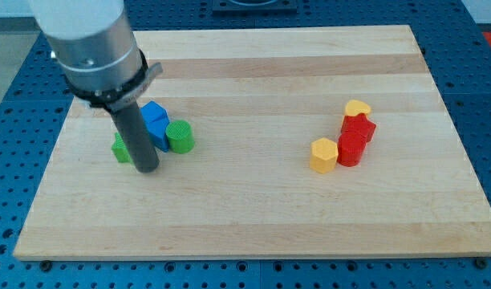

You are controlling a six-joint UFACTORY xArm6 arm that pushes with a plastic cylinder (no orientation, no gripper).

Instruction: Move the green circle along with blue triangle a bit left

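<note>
The green circle [180, 136] stands at the view's left on the wooden board [253, 209]. A blue block [154, 115] sits just left of it and above, and a second blue piece [160, 137] touches the circle's left side; which of these is the triangle I cannot tell. Another green block [121, 149] lies further left, partly hidden by the rod. My tip [147, 168] rests on the board just below the blue pieces, between the two green blocks and slightly towards the view's bottom.
At the view's right stands a cluster: a yellow heart [357, 107], a red block [359, 127], a red cylinder [351, 149] and a yellow hexagon [323, 155]. The arm's grey body [89, 40] covers the board's upper left corner.
</note>
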